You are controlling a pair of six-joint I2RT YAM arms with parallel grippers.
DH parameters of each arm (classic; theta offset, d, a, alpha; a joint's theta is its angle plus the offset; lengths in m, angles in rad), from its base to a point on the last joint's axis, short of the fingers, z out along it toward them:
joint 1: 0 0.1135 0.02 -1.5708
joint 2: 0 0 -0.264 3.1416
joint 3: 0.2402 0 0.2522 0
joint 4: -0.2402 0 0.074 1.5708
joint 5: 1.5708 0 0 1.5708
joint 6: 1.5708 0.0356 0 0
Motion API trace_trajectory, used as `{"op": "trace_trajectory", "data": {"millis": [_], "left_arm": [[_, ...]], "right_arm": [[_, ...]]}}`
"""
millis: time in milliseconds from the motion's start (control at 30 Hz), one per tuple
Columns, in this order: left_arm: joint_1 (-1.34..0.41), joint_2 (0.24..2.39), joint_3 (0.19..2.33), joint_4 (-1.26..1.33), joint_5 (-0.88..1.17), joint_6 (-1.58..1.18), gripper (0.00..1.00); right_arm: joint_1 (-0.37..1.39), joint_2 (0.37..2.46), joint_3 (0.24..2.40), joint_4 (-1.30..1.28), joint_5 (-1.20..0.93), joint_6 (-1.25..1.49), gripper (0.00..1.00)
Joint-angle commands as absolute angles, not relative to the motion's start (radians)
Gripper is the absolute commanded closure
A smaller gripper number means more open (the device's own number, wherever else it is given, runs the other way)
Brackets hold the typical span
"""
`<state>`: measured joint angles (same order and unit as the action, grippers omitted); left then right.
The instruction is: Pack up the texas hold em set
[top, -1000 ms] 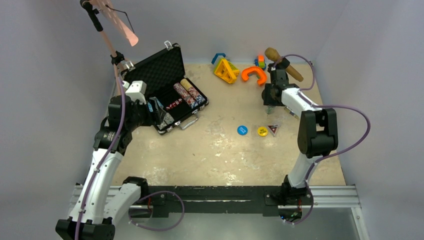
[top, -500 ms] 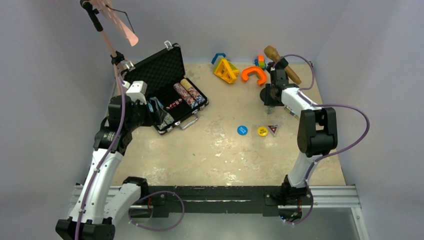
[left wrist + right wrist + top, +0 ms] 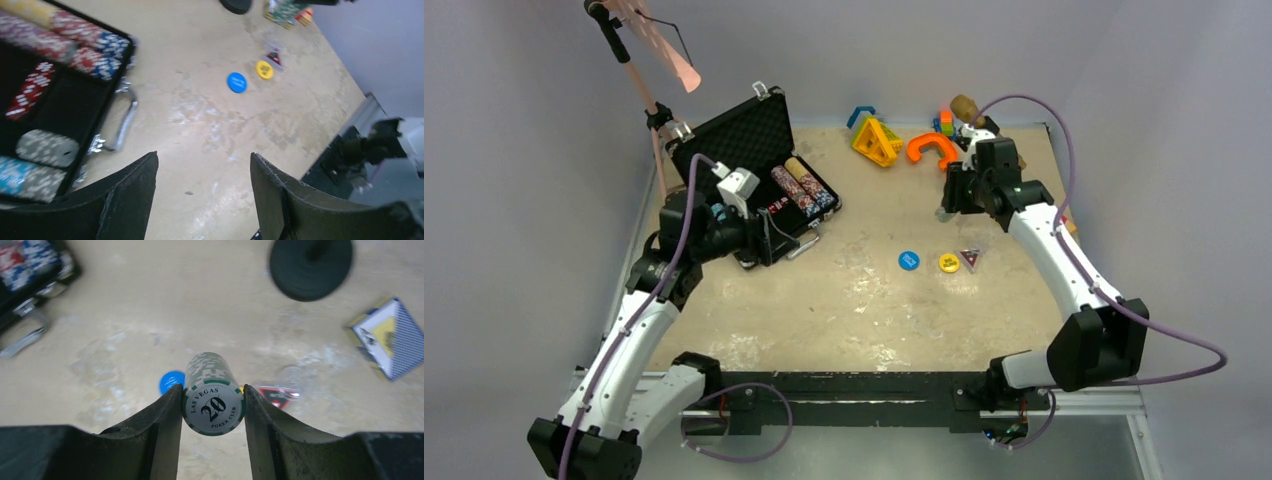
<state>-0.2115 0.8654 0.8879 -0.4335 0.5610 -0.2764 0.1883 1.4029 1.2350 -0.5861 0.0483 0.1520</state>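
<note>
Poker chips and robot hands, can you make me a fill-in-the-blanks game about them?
The right hand squeezes a chip stack marked with the number ____.
The left hand is open and holds ____.
Beside the yellow disc lies a ____ disc.
The black case has its lid ____.
Answers: 20, nothing, blue, open.

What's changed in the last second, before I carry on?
The left gripper swung right, from the case's left end to its front edge by the handle, open and empty. The right gripper, shut on a green chip stack, rose and moved sideways, but its elbow dropped toward the near edge. Case, blue disc and yellow disc stayed put.
</note>
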Motion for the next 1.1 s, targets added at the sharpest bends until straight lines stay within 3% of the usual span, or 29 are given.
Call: {"op": "trace_trajectory", "data": {"millis": [0,167,333,533,867,1067], "left_arm": [[-0.350,0.913,0.874,-0.317,0.785,-0.238,0.28],[-0.490,0.974,0.883,-0.325,0.810,-0.193,0.27],[-0.569,1.009,0.900,-0.389,0.687,-0.131,0.26],[-0.588,1.019,0.890,-0.363,0.627,-0.134,0.25],[-0.623,1.075,0.883,-0.299,0.708,-0.178,0.23],[-0.632,1.095,0.885,-0.278,0.719,-0.196,0.27]], "right_arm": [[0.313,1.362,1.291,-0.632,-0.226,0.124,1.00],[0.457,1.391,1.358,-0.679,-0.453,0.123,1.00],[0.558,1.402,1.362,-0.655,-0.638,0.141,1.00],[0.613,1.399,1.355,-0.608,-0.733,0.169,1.00],[0.657,1.410,1.340,-0.554,-0.805,0.198,1.00],[0.681,1.431,1.349,-0.551,-0.816,0.198,1.00]]}}
